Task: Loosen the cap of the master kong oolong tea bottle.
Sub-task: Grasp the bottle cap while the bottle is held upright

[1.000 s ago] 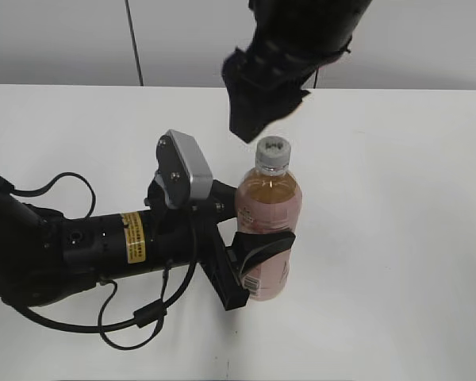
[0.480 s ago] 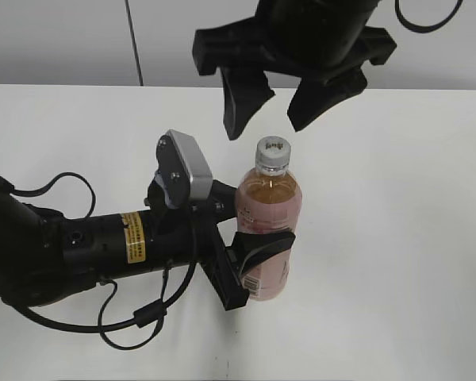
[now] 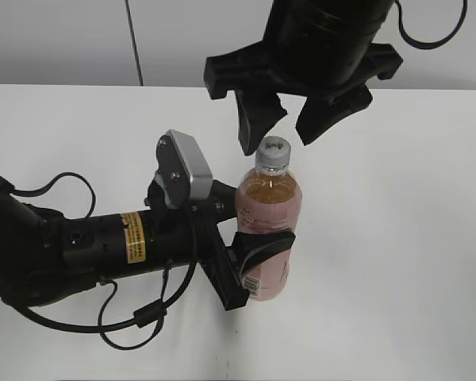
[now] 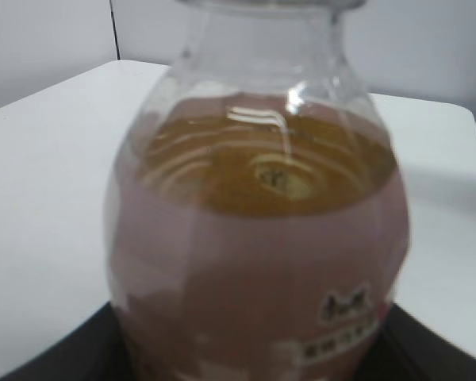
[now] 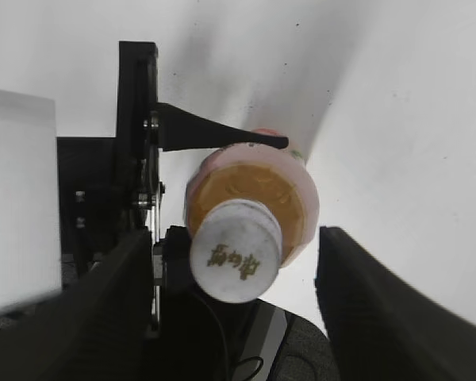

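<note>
Bottle (image 3: pixel 267 230) stands upright near the middle of the white tabletop (image 3: pixel 397 238), slim and clear, filled with amber tea up to its rounded shoulder. A pink wrap label covers the body, with a white panel low on the side facing the exterior camera. The left wrist view shows the tea surface close up through the clear plastic and a small dark mark on the pink label, blurred. The cap (image 3: pixel 274 151) is small, white and round with ribbed sides, and carries gold-brown printed characters on top; it sits on the neck.

The left gripper (image 3: pixel 250 258) lies low along the tabletop and its jaws are clamped on the bottle at label height, one black finger (image 3: pixel 263 248) wrapping across the front of the label.

The right gripper (image 3: pixel 289 127) hangs directly above the cap with its jaws apart, one finger on each side of the cap and not touching it.
</note>
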